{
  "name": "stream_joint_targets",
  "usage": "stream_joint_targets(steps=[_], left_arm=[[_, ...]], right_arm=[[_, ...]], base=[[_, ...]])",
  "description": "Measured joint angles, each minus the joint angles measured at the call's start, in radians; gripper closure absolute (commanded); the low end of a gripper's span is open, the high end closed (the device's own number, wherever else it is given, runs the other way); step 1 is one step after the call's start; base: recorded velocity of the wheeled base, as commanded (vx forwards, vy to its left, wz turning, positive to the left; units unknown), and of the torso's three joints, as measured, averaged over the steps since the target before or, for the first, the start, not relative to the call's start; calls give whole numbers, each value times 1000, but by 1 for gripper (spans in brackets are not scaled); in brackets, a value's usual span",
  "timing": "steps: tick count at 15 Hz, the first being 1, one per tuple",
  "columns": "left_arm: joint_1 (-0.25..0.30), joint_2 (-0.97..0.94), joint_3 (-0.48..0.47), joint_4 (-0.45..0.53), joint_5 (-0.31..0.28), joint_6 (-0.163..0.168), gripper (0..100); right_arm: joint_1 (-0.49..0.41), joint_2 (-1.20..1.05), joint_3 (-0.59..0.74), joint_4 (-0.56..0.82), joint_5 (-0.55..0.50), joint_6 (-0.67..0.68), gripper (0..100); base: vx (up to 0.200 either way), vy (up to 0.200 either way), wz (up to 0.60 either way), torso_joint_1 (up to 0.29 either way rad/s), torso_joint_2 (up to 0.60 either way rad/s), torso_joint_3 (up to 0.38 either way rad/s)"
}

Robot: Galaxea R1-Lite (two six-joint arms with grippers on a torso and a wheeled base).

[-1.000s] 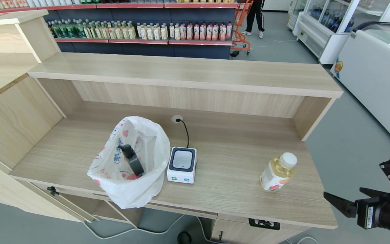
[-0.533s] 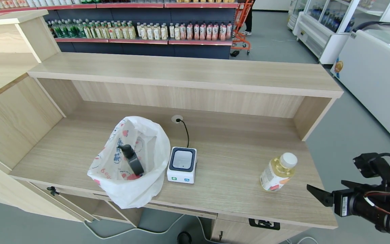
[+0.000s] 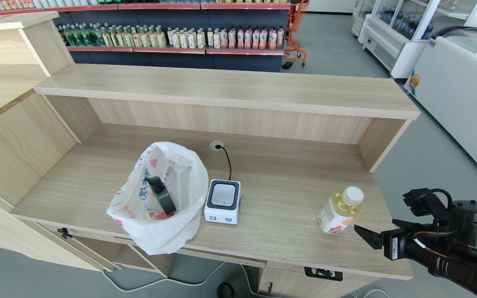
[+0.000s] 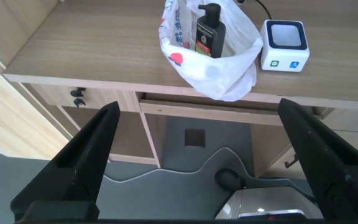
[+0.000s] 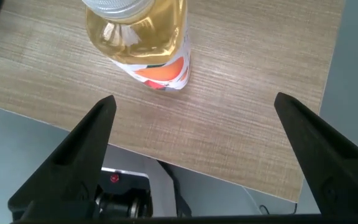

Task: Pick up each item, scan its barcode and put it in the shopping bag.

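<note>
So R gripper [image 3: 381, 211] is hovering just beside the bottle [image 3: 340, 210], fingers spread wide, empty; looks like the pick-up step is starting. Next it's needing to straddle the body & close. Bottle is standing upright near right end of counter [image 3: 284, 182], well apart from scanner [image 3: 222, 201] & bag [image 3: 189, 182]: clear, yellowish liquid, white cap, orange label.

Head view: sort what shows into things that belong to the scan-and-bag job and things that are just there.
Belongs to the job:
- drink bottle, standing on the counter
- scanner
- shopping bag
- dark pump bottle, already in the bag

Just there:
- shelf of bottled drinks
- orange trolley
- chest freezer
</note>
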Motion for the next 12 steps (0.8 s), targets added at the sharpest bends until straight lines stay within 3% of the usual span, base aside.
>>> stream_joint_targets(steps=[9,12], left_arm=[[0,0,0,0,0,0,0],[1,0,0,0,0,0,0]], right_arm=[[38,188,-38,-248,2,22,0],[57,239,-88,-271,10,26,0]], base=[[0,0,0,0,0,0],[0,0,0,0,0,0]])
